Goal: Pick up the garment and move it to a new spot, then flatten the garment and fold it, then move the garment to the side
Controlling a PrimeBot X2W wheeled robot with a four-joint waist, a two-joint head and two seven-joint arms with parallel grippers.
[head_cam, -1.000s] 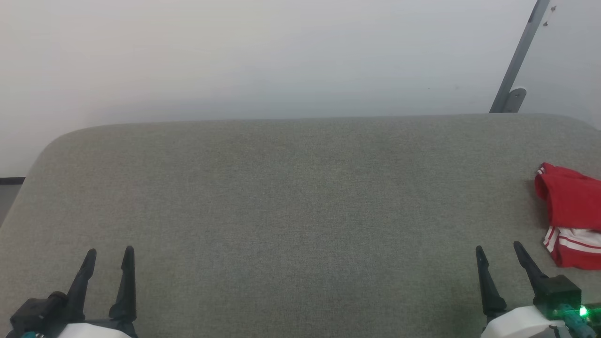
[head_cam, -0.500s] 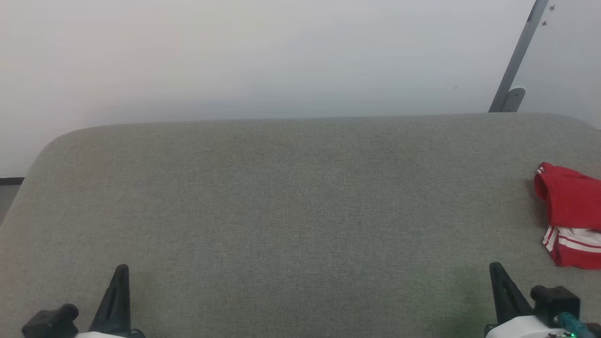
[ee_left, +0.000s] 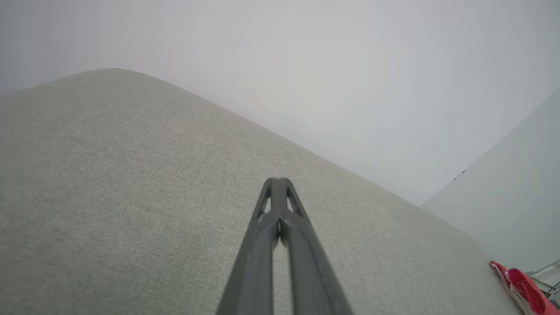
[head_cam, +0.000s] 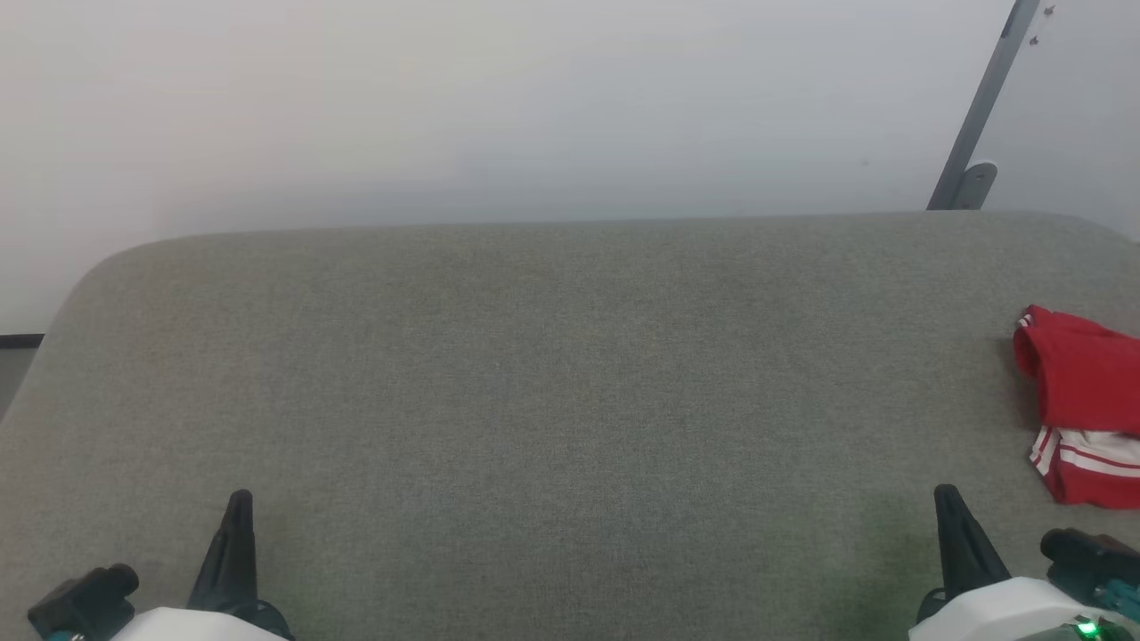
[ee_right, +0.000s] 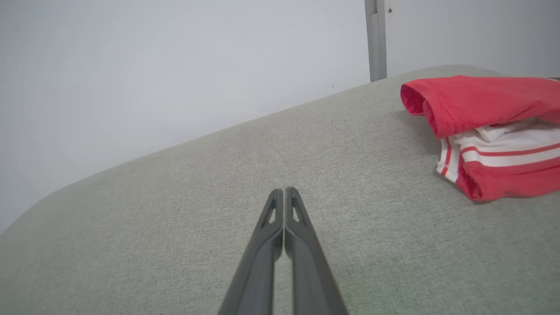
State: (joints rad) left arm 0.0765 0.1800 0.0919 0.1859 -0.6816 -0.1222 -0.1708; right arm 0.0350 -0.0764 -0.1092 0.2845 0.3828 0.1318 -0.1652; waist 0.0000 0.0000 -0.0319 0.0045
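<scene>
The garment is a folded red bundle with white and red striped trim, lying at the right edge of the grey padded surface; in the right wrist view the garment sits up and to the right of my fingers. A red sliver of the garment shows at the lower right of the left wrist view. My left gripper hovers at the front left, shut and holding nothing. My right gripper is at the front right, shut and holding nothing, a short way in front and left of the garment.
A pale wall rises behind the surface. A slanted grey metal post with a foot bracket stands at the back right. The surface's far corners are rounded, and dark floor shows past its left edge.
Both grippers went from open to shut. They also dropped lower in the head view. The garment has not moved.
</scene>
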